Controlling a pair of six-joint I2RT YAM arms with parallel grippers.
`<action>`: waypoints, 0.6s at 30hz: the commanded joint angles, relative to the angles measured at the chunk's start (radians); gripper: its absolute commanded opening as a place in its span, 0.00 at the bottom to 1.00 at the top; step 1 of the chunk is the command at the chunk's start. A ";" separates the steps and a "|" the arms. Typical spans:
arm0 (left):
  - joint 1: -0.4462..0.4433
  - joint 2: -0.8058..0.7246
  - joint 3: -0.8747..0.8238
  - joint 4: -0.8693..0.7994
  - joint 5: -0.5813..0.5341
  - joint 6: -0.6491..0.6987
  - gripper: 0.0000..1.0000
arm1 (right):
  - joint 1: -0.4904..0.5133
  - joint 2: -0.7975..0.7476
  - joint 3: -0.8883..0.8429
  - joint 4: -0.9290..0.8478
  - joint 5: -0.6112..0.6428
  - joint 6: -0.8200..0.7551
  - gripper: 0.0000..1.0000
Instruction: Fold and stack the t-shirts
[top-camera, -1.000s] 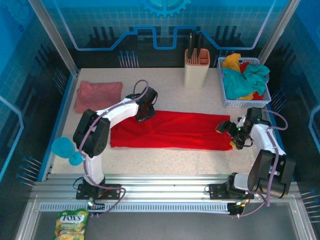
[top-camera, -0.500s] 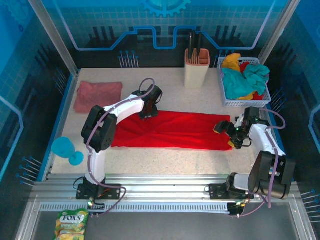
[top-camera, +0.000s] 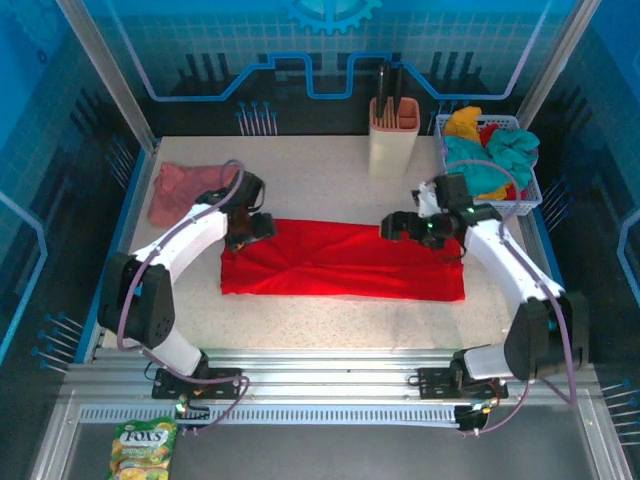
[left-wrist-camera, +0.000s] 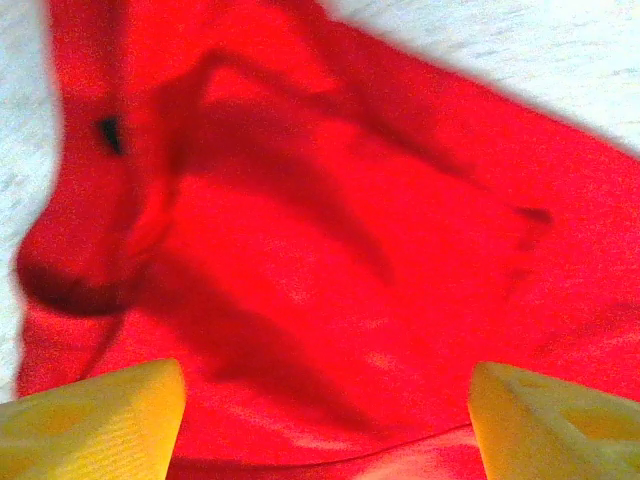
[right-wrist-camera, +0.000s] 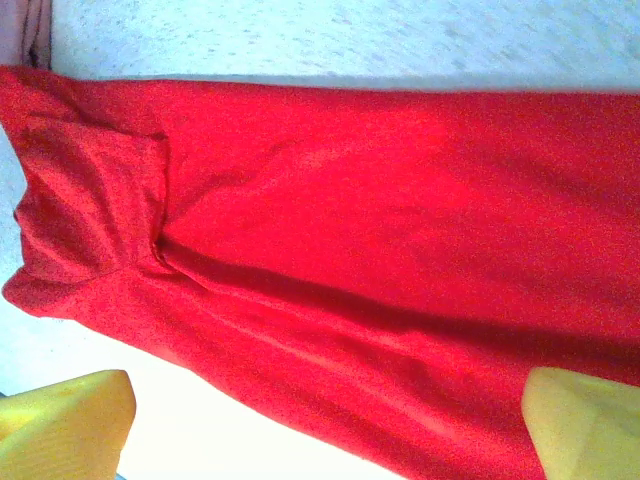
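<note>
The red t-shirt (top-camera: 340, 260) lies folded into a long strip across the middle of the table. The dusty pink t-shirt (top-camera: 195, 190) lies folded at the back left. My left gripper (top-camera: 250, 228) hovers over the red strip's left end. In the left wrist view its yellow fingertips (left-wrist-camera: 100, 420) stand wide apart, open, with only red cloth (left-wrist-camera: 330, 250) beneath them. My right gripper (top-camera: 400, 228) hangs over the strip's upper right part. It is open too, its fingertips (right-wrist-camera: 585, 420) far apart above the red cloth (right-wrist-camera: 380, 220), nothing between them.
A beige knife block (top-camera: 393, 135) stands at the back centre. A white basket (top-camera: 455, 200) heaped with teal, yellow and red cloth sits at the back right. A sweets bag (top-camera: 143, 447) lies below the table's front rail.
My left gripper opened, let go of the red shirt's top edge and swung left to the strip's left end. My right gripper moved from the shirt's right end up and left over it.
</note>
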 joint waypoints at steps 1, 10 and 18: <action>0.037 -0.068 -0.095 -0.015 0.166 -0.014 0.75 | 0.101 0.138 0.128 -0.001 0.109 -0.133 1.00; 0.023 -0.335 -0.366 0.162 0.401 -0.280 0.61 | 0.139 0.426 0.357 -0.193 0.217 -0.125 0.93; 0.021 -0.160 -0.265 0.276 0.294 -0.258 0.49 | 0.075 0.405 0.213 -0.135 0.209 -0.005 0.84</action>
